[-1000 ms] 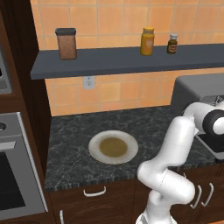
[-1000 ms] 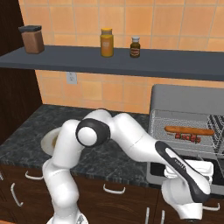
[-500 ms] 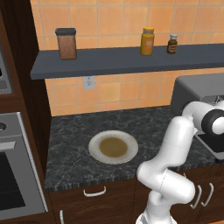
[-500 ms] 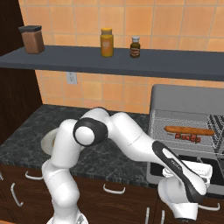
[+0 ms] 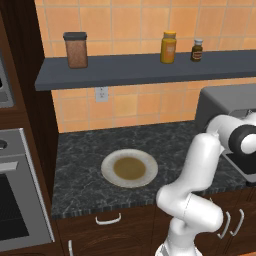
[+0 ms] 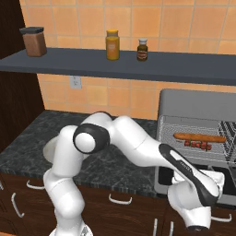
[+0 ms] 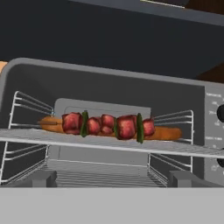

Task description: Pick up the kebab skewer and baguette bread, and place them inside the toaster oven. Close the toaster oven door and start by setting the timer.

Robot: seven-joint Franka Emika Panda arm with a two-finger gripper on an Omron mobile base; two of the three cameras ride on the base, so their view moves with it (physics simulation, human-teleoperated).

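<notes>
Since a second ago the arm has eased a little higher and to the left in the right base camera's view, while the plate, the shelf jars and the food have stayed put. From where I sit, the gripper point(image 6: 199, 227) hangs low in front of the toaster oven point(image 6: 198, 103), below its front edge, and its jaws stand wide apart with nothing between them. Looking along the hand, I see straight ahead and slightly above into the open oven cavity: the kebab skewer point(image 7: 107, 125) lies across the wire rack point(image 7: 109, 146), its red chunks nearest the hand, and the baguette bread point(image 7: 168, 132) lies just behind it, touching or nearly so, its ends showing past the skewer on both sides. The toaster oven door point(image 6: 216, 173) is dropped open, level with the hand's upper part. Knobs sit at the oven's right side. Well off to the gripper's left, the empty plate point(image 5: 129, 168) rests on the dark counter point(image 5: 80, 165).
</notes>
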